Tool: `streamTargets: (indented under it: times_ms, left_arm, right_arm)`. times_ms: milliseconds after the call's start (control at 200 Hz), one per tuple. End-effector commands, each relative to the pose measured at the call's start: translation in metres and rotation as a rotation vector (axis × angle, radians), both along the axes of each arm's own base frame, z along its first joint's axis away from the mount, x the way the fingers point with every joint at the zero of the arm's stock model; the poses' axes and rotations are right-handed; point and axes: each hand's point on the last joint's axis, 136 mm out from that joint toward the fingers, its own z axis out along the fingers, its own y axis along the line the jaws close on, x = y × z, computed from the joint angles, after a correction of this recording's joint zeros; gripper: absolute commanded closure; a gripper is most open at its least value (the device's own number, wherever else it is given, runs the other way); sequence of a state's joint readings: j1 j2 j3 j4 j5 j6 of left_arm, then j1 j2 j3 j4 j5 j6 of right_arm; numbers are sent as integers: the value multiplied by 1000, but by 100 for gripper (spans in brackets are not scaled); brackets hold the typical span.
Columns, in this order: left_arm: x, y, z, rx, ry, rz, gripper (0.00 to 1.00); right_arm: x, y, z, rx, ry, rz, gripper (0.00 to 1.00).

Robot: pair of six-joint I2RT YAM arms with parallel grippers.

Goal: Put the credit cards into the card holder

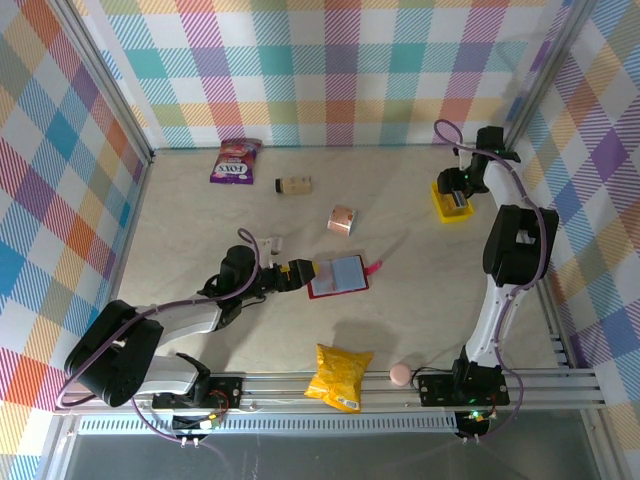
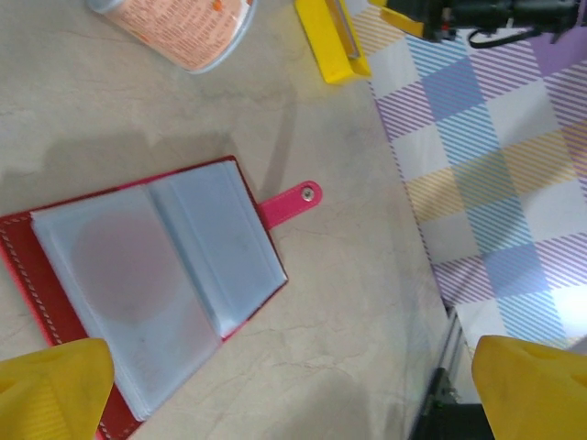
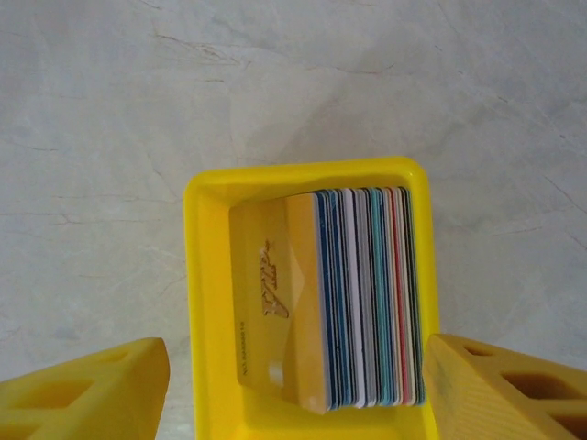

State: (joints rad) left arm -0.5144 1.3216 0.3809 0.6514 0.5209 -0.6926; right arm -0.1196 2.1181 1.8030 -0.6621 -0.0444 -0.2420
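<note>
The red folding card holder (image 1: pixel 338 275) lies open flat near the middle of the pale table (image 1: pixel 420 300) (snap tab (image 1: pixel 375 266) pointing right), the left gripper (image 1: pixel 303 270) spread wide at its left edge. Far right, the coloured plastic credit cards (image 3: pixel 358 293) stand on edge in a small yellow tray (image 3: pixel 206 302), the right gripper (image 3: pixel 293 371) with jaws parted either side, holding nothing.

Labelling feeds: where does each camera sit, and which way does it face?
Top external: above, behind the robot, looking down; left arm, right arm show.
Left wrist: on left arm, facing down at open card holder; yellow fingers at corners.
Right wrist: facing down into yellow tray of credit cards; fingers flank it.
Shared: card holder, top and left wrist.
</note>
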Motion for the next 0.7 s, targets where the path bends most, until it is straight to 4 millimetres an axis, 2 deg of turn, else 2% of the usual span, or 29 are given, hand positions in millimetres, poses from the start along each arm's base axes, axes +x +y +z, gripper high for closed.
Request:
streamTargets:
  times_ms: [0,135,390,695]
  left_arm:
    - [-1,-7,16,-75,-43,-49,1]
    - [-1,-11,9,-80,-12,-65,2]
    - [1,-16,4,-98,18,-83,5]
    - [0,-17,4,-101,22,-92,6]
  right_arm:
    - [-3,2,-1,-47,36,33,28]
    - [-5,0,-5,-72,54,49,29]
    - [-7,-8,-25,-161,133,85,30]
    - [1,-5,-39,-224,164,131,30]
